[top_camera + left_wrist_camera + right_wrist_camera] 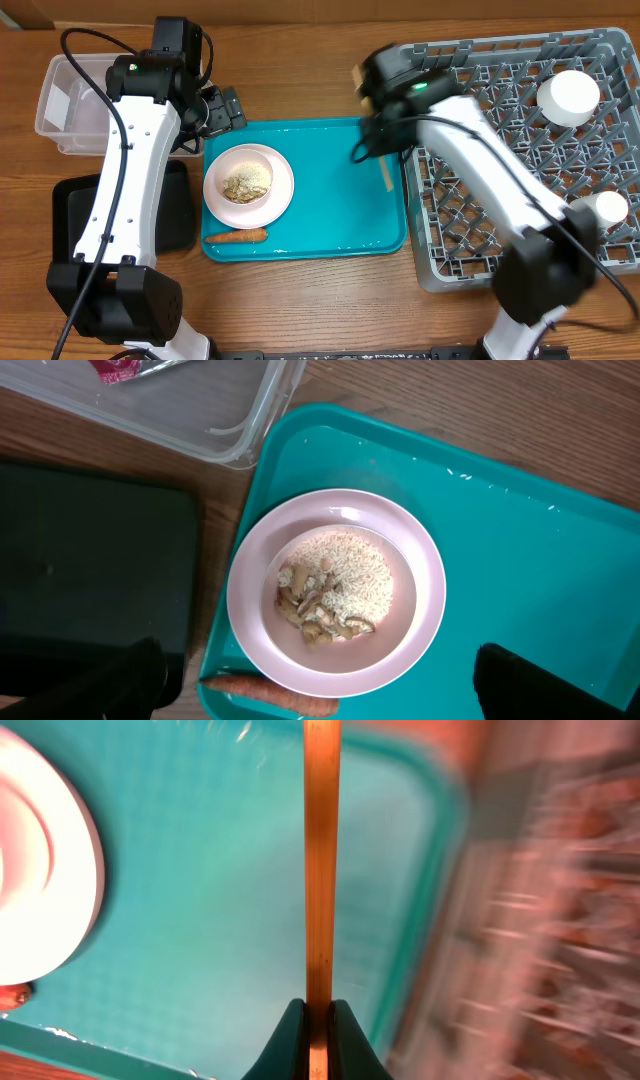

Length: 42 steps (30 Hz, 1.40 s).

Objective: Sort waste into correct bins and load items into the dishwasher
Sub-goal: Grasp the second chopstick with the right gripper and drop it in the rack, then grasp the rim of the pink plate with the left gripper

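The likeliest failure was the thin wooden chopstick slipping or pivoting in its pinch. The right gripper held it partway along, jaws closed narrow on it, and both free ends stuck out, one over the flat teal plastic tray. A swing toward the large grey plastic dish rack, at the right of the overhead frame, could catch a free end on an upright peg or the rack's wall and lever it loose. A stick this thin could also drop straight through the lattice base. The rack showed only as a blur at the right edge of the right wrist view, so clearance could not be judged — nor whether one stick or two was held.

The right arm reached from lower right up to the tray's right edge, beside the rack's left side. The left gripper hung wide open and empty above the pale pink round plate of beige rice-like scraps, centre-left in the overhead frame. The small orange carrot lay just below the plate on the tray.
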Motion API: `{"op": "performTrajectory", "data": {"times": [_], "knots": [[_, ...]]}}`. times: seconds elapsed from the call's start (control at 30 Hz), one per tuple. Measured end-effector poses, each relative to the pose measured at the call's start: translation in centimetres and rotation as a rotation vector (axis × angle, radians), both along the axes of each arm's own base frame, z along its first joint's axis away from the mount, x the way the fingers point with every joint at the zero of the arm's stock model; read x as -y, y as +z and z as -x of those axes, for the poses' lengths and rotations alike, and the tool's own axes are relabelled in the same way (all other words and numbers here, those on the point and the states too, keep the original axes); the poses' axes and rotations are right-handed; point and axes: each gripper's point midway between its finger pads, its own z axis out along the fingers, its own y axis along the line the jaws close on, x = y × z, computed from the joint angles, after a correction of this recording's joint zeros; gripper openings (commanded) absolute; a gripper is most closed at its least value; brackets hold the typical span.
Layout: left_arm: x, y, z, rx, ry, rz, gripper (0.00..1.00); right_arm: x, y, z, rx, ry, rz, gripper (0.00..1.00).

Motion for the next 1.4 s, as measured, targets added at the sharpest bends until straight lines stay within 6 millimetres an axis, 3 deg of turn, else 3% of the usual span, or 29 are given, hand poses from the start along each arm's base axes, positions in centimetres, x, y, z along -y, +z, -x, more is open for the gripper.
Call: {"op": "performTrajectory", "data": {"times": [0.07,0.13,0.3,0.57,0.67,0.87,1.0,1.17,1.27,1.4], "knots": [[0.0,0.0,0.0,0.000,0.000,0.000,1.00,2.4,2.0,0.1,0.028,-0.043,0.024,0.04],[0.0,0.0,0.0,0.000,0.000,0.000,1.00,4.8,2.5,0.3,0.016,-0.090,0.052,0.04],[0.0,0.0,0.0,0.000,0.000,0.000,1.00,9.0,-0.5,1.3,-0.084,-0.172,0.101,0.04],[0.0,0.0,-0.1,0.004,0.000,0.000,1.00,9.2,-5.8,4.2,-0.217,-0.142,0.083,0.05],[0.0,0.0,-0.1,0.004,0.000,0.000,1.00,9.1,-6.4,4.4,-0.227,-0.136,0.076,0.25],[0.0,0.0,-0.1,0.004,0.000,0.000,1.00,8.9,-6.3,4.2,-0.219,-0.126,0.066,0.31],[0.0,0.0,-0.1,0.004,0.000,0.000,1.00,8.7,-4.8,3.2,-0.184,-0.128,0.056,0.31],[0.2,0.0,0.0,0.001,-0.006,0.000,1.00,9.0,-0.3,-0.6,-0.031,-0.177,-0.001,0.31],[1.2,0.0,0.1,0.000,-0.031,0.000,1.00,11.1,2.5,-2.0,0.054,-0.263,-0.037,0.31],[3.2,-0.8,0.6,-0.016,-0.081,-0.001,1.00,14.6,4.4,-2.3,0.094,-0.377,-0.067,0.30]]}}
